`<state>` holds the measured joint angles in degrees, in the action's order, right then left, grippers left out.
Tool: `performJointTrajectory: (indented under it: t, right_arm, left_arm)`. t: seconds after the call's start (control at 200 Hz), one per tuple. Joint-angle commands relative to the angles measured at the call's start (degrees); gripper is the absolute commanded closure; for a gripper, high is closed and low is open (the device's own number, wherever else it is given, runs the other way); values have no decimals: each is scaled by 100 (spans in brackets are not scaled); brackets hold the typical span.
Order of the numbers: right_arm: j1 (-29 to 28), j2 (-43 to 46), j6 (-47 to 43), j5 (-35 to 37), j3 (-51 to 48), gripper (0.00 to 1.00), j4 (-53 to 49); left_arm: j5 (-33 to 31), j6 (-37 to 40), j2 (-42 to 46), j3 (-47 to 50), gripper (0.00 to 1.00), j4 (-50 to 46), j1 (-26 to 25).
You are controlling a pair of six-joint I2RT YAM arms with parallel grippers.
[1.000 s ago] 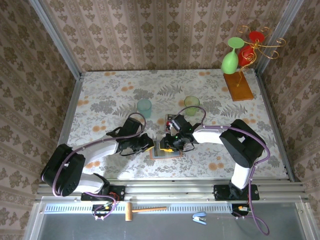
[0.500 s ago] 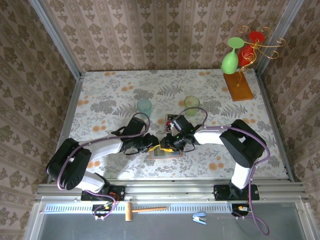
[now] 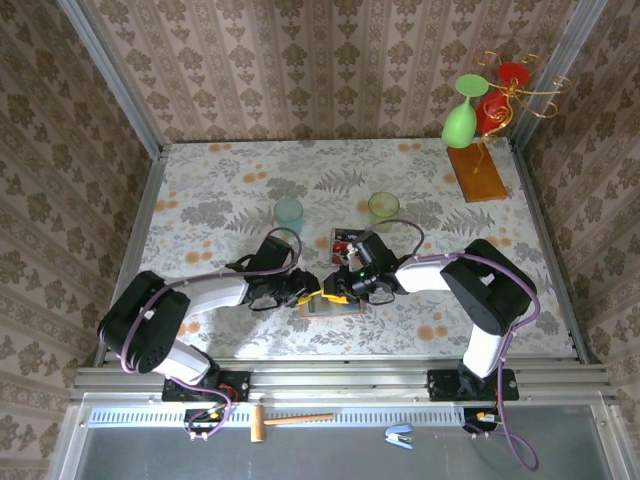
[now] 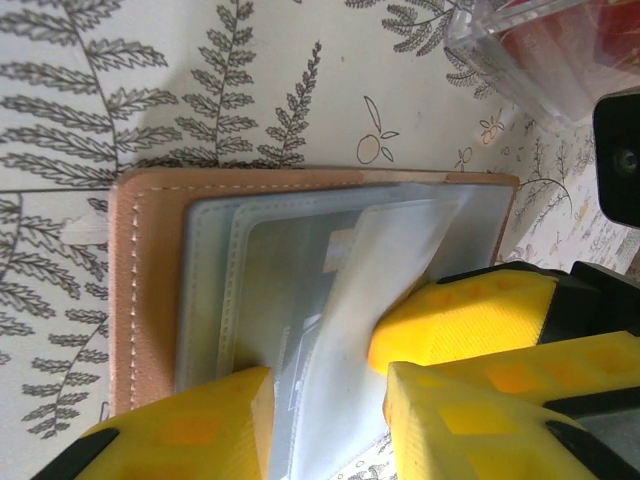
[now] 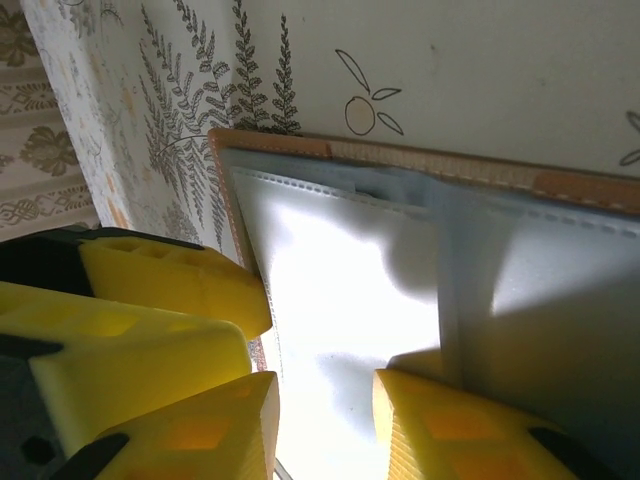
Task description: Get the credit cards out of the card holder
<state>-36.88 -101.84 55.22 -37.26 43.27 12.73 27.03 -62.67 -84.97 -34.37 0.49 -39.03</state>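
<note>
**Both claws at the open card holder**

Overhead: the card holder (image 3: 338, 308) lies open on the table (image 3: 200, 200), toward 6 o'clock from centre. The left gripper (image 3: 310, 293) meets it from 9 o'clock, the right gripper (image 3: 338, 292) from 3. The credit cards (image 3: 347, 240), red and dark, lie at 12 o'clock of the holder, apart from it. Finger gaps are unreadable from up here.

Left wrist: tan edge, grey-blue pockets, a clear flap (image 4: 350, 290) raised. The left jaws stand apart, and the flap runs loose between them. One right finger (image 4: 460, 320) presses the flap at 3 o'clock.

Right wrist: the right jaws stand apart, straddling the bright pocket sheet (image 5: 340, 300) and clamping nothing. Whether a card sits inside, cannot tell.
</note>
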Motion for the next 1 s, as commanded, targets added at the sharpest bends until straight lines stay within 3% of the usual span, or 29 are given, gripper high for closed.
performJointTrajectory:
  t: [0.0,0.7,0.995]
  right_arm:
    - [66,-89,229,-106,-176,69,305]
    - [85,16,336,-247,-242,70,482]
    - [85,759,70,-31,46,67,-436]
  left_arm:
    - [51,-22,-63,45,64,-32,-45]
    - [256,-271,-206,44,73,553,-103]
    - [318,-263,-193,-12,72,623,-99]
